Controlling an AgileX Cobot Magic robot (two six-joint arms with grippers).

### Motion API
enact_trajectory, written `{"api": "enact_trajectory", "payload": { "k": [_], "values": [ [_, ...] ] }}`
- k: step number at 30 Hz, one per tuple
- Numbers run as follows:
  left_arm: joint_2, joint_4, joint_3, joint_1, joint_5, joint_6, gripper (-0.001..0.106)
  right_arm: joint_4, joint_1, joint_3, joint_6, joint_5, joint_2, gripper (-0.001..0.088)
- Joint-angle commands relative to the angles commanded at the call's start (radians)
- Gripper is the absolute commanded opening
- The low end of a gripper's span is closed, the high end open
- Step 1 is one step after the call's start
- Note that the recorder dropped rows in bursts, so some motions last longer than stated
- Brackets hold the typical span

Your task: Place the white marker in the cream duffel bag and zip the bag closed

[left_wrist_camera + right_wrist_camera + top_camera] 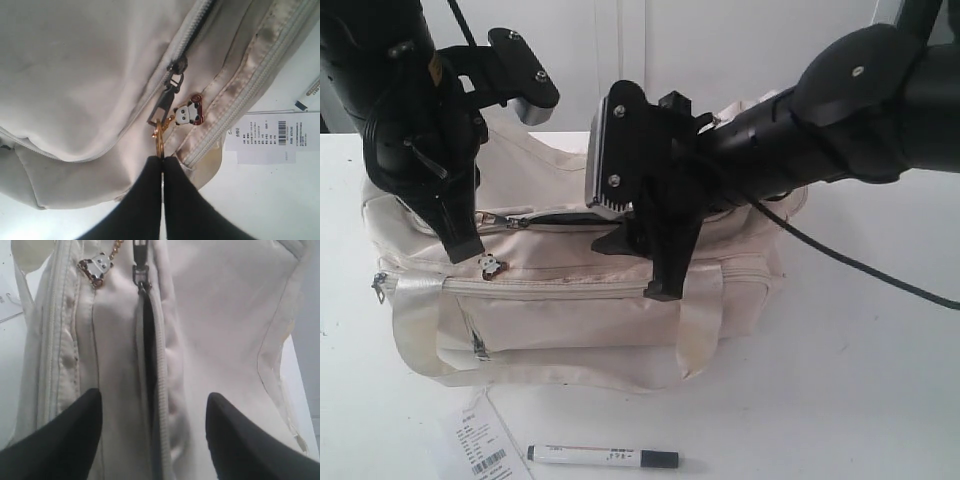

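The cream duffel bag (570,310) lies on the white table, its top zipper (149,355) partly open as a dark slit. My left gripper (162,159) is shut on the gold ring (159,142) that hangs from the zipper pull (162,105) together with a panda charm (187,114). In the exterior view the left gripper (465,250) sits at the bag's top left. My right gripper (640,265) is open over the bag's top, with one finger (75,430) on each side of the slit and nothing held. The white marker (603,457) lies on the table in front of the bag.
A printed paper tag (480,445) lies left of the marker, near the table's front edge. The bag's strap handles (705,320) drape down its front, below the front pocket zip (550,285). A black cable (860,265) hangs from the right arm above the table.
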Motion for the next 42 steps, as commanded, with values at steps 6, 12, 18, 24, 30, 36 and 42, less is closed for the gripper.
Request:
{"api": "enact_trajectory", "payload": {
  "k": [6, 12, 18, 24, 30, 36, 42],
  "values": [
    [0.000, -0.002, 0.000, 0.000, 0.000, 0.000, 0.000, 0.000, 0.002, -0.017, -0.021, -0.036, 0.046, 0.0546],
    [0.000, -0.002, 0.000, 0.000, 0.000, 0.000, 0.000, 0.000, 0.008, -0.019, -0.047, -0.046, 0.056, 0.0246],
    [0.000, 0.003, 0.000, 0.000, 0.000, 0.007, 0.000, -0.002, 0.008, -0.019, -0.047, -0.067, 0.056, 0.0000],
    [0.000, 0.010, 0.000, 0.000, 0.000, 0.019, 0.000, -0.002, 0.008, -0.019, -0.047, -0.063, 0.056, 0.0000],
    [0.000, 0.014, 0.000, 0.000, 0.000, 0.027, 0.000, -0.004, 0.008, -0.019, -0.045, -0.058, 0.056, 0.0000],
    [0.000, 0.016, 0.000, 0.000, 0.000, 0.038, 0.000, -0.004, 0.008, -0.019, -0.045, -0.058, 0.056, 0.0000],
    [0.000, 0.031, 0.000, 0.000, 0.000, 0.038, 0.000, -0.005, 0.008, -0.019, -0.045, -0.058, 0.052, 0.0000]
  ]
}}
